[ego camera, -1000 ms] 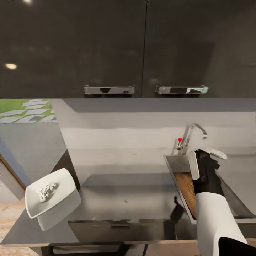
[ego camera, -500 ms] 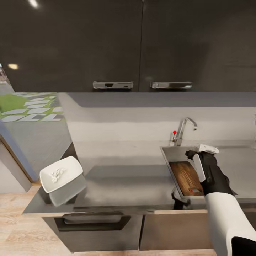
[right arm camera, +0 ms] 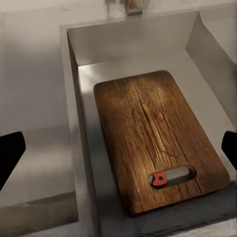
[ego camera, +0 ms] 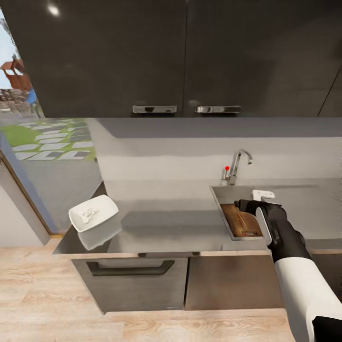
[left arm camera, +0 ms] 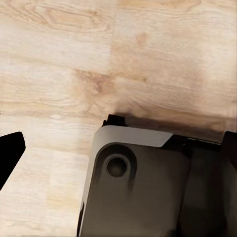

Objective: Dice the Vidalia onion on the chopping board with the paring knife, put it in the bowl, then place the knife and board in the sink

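Chopping board: the chopping board [right arm camera: 158, 145] lies flat on the floor of the sink [ego camera: 223, 209], where the task wants it last; it fills much of the basin and sits nearer the sink's left wall.
Paring knife: the paring knife [right arm camera: 170, 177] lies under the board's near end, red handle toward the left, so both tools are already in the basin together.
Bowl: the bowl [ego camera: 93, 213] stands at the far left end of the table [ego camera: 166, 230], well apart from the sink, with pale diced pieces of Vidalia onion [ego camera: 88, 215] in it; it is kept on the worktop because only the tools belong in the sink.
Right end effector: the right end effector [ego camera: 256, 202] hangs above the sink's near right edge, released, its two finger tips wide apart at the sides of the right wrist view with nothing between them.
Left end effector: the left end effector looks down at the wooden floor [left arm camera: 74, 59] beside the robot's dark base [left arm camera: 143, 187]; both dark finger tips show, wide apart, so it is released.
Tap: the tap [ego camera: 236, 164] with its red knob stands behind the basin, clear of the arm.
Progress: judged from the layout, every placement in the task looks done.
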Robot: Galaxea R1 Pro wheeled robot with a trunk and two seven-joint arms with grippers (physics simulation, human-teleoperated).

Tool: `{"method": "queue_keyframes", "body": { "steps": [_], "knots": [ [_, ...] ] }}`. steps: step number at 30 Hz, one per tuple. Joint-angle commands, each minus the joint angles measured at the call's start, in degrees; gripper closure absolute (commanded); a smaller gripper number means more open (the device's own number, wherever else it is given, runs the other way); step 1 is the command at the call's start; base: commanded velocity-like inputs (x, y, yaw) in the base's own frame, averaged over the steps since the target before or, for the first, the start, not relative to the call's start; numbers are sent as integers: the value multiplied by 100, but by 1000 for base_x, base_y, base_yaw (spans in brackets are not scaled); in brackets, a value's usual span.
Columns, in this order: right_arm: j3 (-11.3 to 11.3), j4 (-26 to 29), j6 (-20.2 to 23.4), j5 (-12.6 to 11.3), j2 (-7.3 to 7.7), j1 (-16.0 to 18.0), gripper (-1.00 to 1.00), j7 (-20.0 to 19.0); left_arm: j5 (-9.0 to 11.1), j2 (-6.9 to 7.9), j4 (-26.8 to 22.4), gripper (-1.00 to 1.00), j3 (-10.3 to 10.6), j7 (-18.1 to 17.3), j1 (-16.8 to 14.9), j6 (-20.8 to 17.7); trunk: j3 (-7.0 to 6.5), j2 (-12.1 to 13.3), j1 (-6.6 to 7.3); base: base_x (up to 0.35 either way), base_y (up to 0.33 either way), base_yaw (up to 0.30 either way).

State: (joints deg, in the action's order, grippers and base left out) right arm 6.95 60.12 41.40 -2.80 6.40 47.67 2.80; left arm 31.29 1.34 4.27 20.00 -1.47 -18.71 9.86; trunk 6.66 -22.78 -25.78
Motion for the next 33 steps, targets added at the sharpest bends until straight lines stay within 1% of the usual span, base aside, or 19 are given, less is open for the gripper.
{"method": "queue_keyframes", "body": {
  "steps": [1,8,33],
  "knots": [
    [-6,8,26,-31,1,4,-100,-43,36,-3,21,-100,47,-12,-9,33,13,-14,0,-337,0,0],
    [-10,0,26,-36,-4,5,-100,-77,37,-3,21,-100,47,-11,-9,34,13,-14,0,-337,33,0],
    [-19,-71,26,-29,-7,4,-100,-87,38,-3,21,-100,47,-11,-9,28,13,-14,0,-338,105,0]
  ]
}}
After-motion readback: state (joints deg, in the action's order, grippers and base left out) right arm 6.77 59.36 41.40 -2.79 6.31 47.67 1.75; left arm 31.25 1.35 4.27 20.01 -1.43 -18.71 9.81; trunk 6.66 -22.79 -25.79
